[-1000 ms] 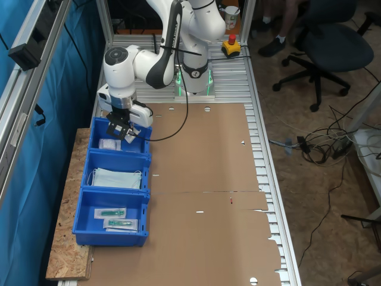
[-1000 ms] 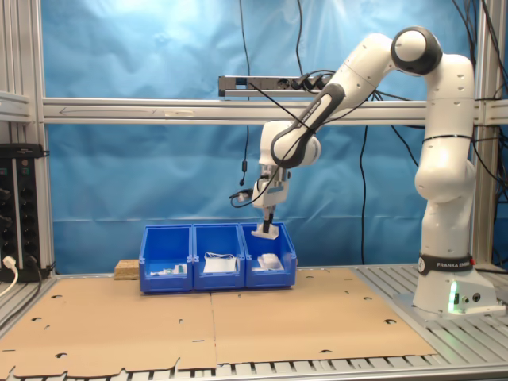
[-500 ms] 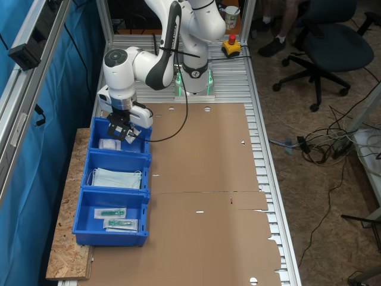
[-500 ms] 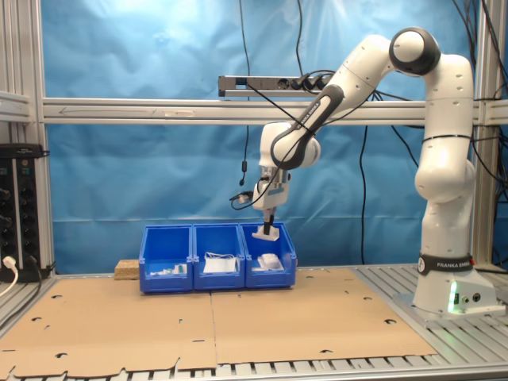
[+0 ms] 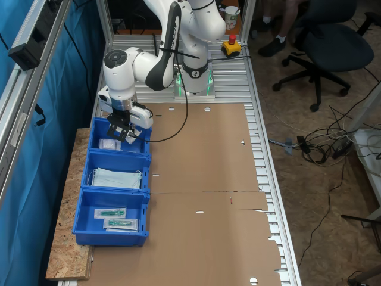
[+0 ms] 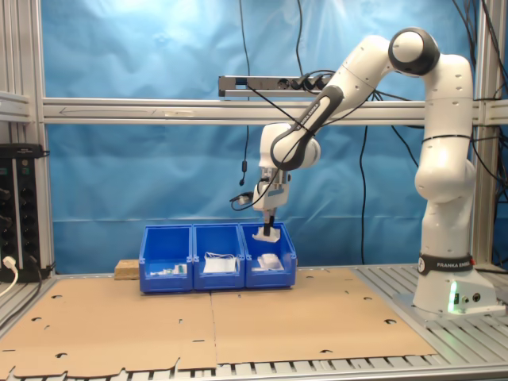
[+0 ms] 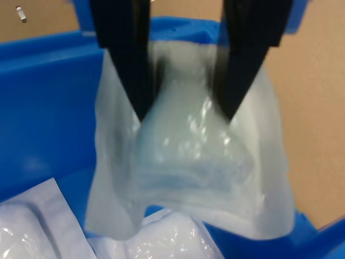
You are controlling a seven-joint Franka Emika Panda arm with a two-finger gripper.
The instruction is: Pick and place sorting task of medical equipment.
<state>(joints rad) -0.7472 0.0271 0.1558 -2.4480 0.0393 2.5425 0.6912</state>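
Observation:
My gripper (image 5: 118,130) hangs over the blue bin (image 5: 141,145) closest to the robot base, shut on a small white packet in crinkly clear wrap (image 6: 267,235). In the wrist view the two black fingers (image 7: 129,65) pinch the packet (image 7: 199,162) at its upper edge, and it droops below them. Under it, more white wrapped packets (image 7: 161,240) lie in the same bin (image 7: 43,108); one of these packets (image 5: 109,143) also shows in the first exterior view. In the second exterior view the gripper (image 6: 270,225) holds the packet just above the bin's rim (image 6: 270,274).
Three blue bins stand in a row along the cardboard-covered table's edge. The middle bin (image 5: 145,165) holds pale-blue face masks (image 5: 117,177). The last bin (image 5: 143,202) holds flat clear packets with teal parts (image 5: 112,213). Brown cardboard (image 5: 202,179) stretches beside the bins.
The gripper has shifted only slightly over the end bin, still shut on the packet.

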